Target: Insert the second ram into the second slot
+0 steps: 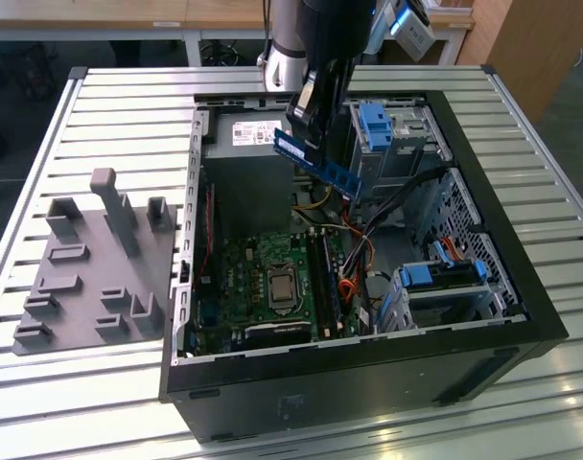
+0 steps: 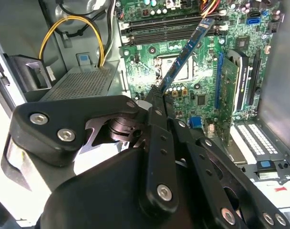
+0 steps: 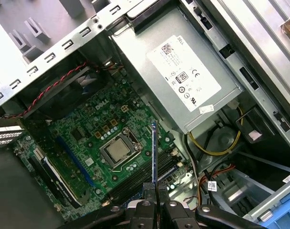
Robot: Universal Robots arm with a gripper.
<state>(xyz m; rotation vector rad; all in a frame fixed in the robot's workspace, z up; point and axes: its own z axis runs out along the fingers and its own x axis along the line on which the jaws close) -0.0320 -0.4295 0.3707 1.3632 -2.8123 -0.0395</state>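
Note:
My gripper is shut on the second ram, a thin blue circuit-board stick, and holds it in the air above the open computer case. The stick tilts, with its far end lower toward the exterior view's right. In the second wrist view the ram runs out from the gripper over the motherboard. Edge-on in the first wrist view, the ram rises from the gripper. The long dark memory slots lie beside the processor socket, well below the stick. Which one is the second slot I cannot tell.
The black case lies open on a slatted metal table. Inside are a grey power supply, yellow and orange cables, and light-blue drive latches. A grey holder block sits at the exterior view's left.

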